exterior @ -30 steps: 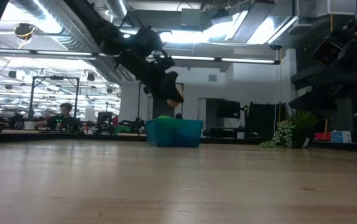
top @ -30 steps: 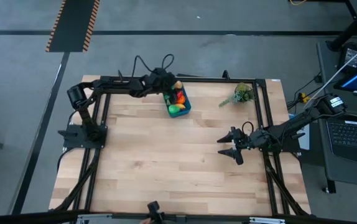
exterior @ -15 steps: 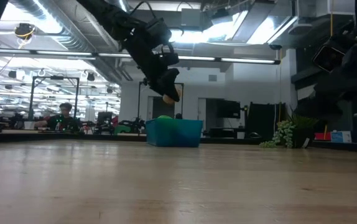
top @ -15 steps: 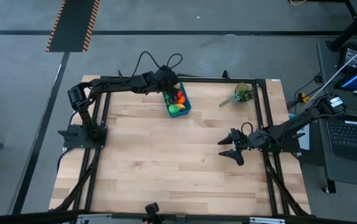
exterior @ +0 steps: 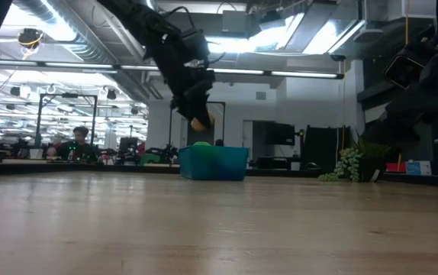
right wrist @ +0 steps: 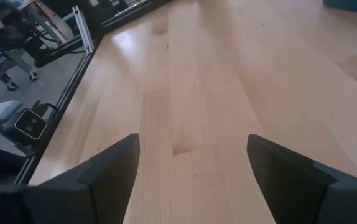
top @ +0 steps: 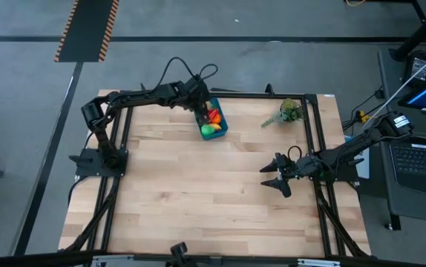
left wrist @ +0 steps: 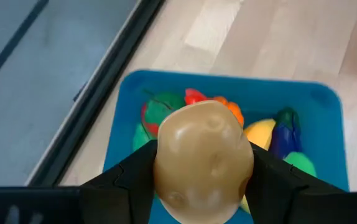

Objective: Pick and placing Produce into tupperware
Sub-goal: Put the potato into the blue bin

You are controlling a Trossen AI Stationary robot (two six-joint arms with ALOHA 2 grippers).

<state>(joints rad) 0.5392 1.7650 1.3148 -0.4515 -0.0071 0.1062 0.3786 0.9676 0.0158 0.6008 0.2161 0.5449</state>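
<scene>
The teal-blue tupperware [top: 214,126] stands near the table's far edge and holds several toy produce: an orange-red one [left wrist: 219,102], a yellow one [left wrist: 260,132], a purple eggplant [left wrist: 285,129] and green ones [left wrist: 299,163]. My left gripper [exterior: 198,122] hangs above the tub's far end, shut on a tan potato-like toy [left wrist: 202,158]. My right gripper [top: 272,177] is open and empty over the table's right part. My left gripper pinches the tan toy by its two opposite sides [left wrist: 160,163] between its two fingers. The fingers come from above, slanting down. The toy is lifted clear, above the tub [exterior: 213,162], and sticks out below the fingertips.
A leafy green sprig [top: 288,112] lies at the far right of the table. Black frame rails [top: 317,141] run along the table's sides. Bare wood [top: 198,193] spreads across the middle and near part.
My left gripper has moved a little toward the table's left and near edge with the tan toy, staying above the tub and tipping more steeply downward.
</scene>
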